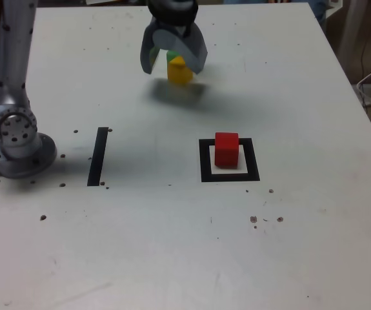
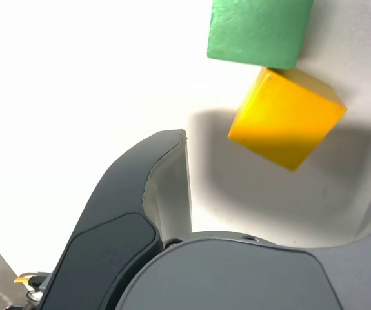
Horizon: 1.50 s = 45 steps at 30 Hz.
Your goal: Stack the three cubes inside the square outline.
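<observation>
The red cube (image 1: 226, 150) stands inside the square outline (image 1: 206, 161), toward its back edge, at the exterior view's right of centre. At the far middle of the table the yellow cube (image 1: 180, 70) (image 2: 287, 117) sits corner-on, with the green cube (image 1: 171, 57) (image 2: 259, 31) touching it just behind. My gripper (image 1: 173, 68) (image 2: 283, 158) hangs over these two, open wide. Its fingers (image 2: 166, 187) are above and just short of the yellow cube with a gap to it. Nothing is held.
A straight black tape strip (image 1: 98, 157) lies at the exterior view's left of the outline. The arm's grey base (image 1: 14, 139) stands at the table's left edge. Small dark specks dot the white tabletop (image 1: 172, 245).
</observation>
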Each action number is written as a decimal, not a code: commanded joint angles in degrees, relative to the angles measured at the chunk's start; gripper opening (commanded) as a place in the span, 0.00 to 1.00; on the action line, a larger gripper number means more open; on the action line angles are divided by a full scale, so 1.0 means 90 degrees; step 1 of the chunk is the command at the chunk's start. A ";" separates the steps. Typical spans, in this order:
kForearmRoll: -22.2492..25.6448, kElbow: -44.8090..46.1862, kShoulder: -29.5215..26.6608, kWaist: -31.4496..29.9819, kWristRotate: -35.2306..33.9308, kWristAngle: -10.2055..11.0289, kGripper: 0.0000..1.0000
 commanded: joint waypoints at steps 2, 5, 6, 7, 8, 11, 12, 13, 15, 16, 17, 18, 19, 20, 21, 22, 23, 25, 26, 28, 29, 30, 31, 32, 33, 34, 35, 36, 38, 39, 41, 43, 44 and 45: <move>-0.0076 -0.0071 0.0189 -0.0061 0.0011 0.0071 0.95; -0.0154 -0.0070 0.0251 -0.0088 0.0011 0.0088 0.95; -0.0176 -0.0064 0.0263 -0.0095 0.0011 0.0089 0.95; -0.0194 -0.0058 0.0273 -0.0102 0.0011 0.0087 0.94; -0.0206 -0.0051 0.0281 -0.0109 0.0011 0.0081 0.94; -0.0210 -0.0032 0.0286 -0.0123 0.0011 0.0059 0.91; -0.0209 -0.0026 0.0280 -0.0127 0.0011 0.0052 0.89; -0.0210 -0.0023 0.0271 -0.0129 0.0011 0.0047 0.87; -0.0219 -0.0021 0.0252 -0.0131 0.0011 0.0047 0.83; -0.0230 -0.0021 0.0243 -0.0131 0.0011 0.0051 0.81; -0.0245 -0.0020 0.0237 -0.0131 0.0011 0.0057 0.78; -0.0265 -0.0019 0.0232 -0.0131 0.0011 0.0064 0.75; -0.0289 -0.0016 0.0231 -0.0131 0.0012 0.0072 0.72; -0.0317 -0.0009 0.0230 -0.0131 0.0014 0.0080 0.69; -0.0346 0.0001 0.0232 -0.0132 0.0017 0.0088 0.66; -0.0376 0.0013 0.0235 -0.0138 0.0024 0.0096 0.64; -0.0415 0.0028 0.0243 -0.0147 0.0036 0.0104 0.61; -0.0472 0.0047 0.0256 -0.0164 0.0053 0.0114 0.58; -0.0496 0.0054 0.0261 -0.0175 0.0060 0.0117 0.56; -0.0532 0.0062 0.0269 -0.0192 0.0070 0.0117 0.53; -0.0543 0.0065 0.0271 -0.0197 0.0070 0.0116 0.51; -0.0548 0.0067 0.0273 -0.0202 0.0070 0.0114 0.50; -0.0550 0.0067 0.0275 -0.0204 0.0070 0.0113 0.49; -0.0550 0.0064 0.0277 -0.0206 0.0070 0.0111 0.48; -0.0552 0.0061 0.0280 -0.0208 0.0070 0.0110 0.47; -0.0555 0.0060 0.0283 -0.0209 0.0070 0.0109 0.45; -0.0562 0.0058 0.0285 -0.0209 0.0070 0.0109 0.43; -0.0569 0.0055 0.0287 -0.0209 0.0070 0.0109 0.40; -0.0586 0.0050 0.0292 -0.0209 0.0070 0.0109 0.36; -0.0591 0.0047 0.0294 -0.0209 0.0070 0.0109 0.34; -0.0596 0.0039 0.0296 -0.0209 0.0070 0.0109 0.31; -0.0596 0.0033 0.0295 -0.0209 0.0070 0.0109 0.30; -0.0598 0.0035 0.0294 -0.0211 0.0070 0.0109 0.30; -0.0599 0.0039 0.0293 -0.0214 0.0070 0.0111 0.30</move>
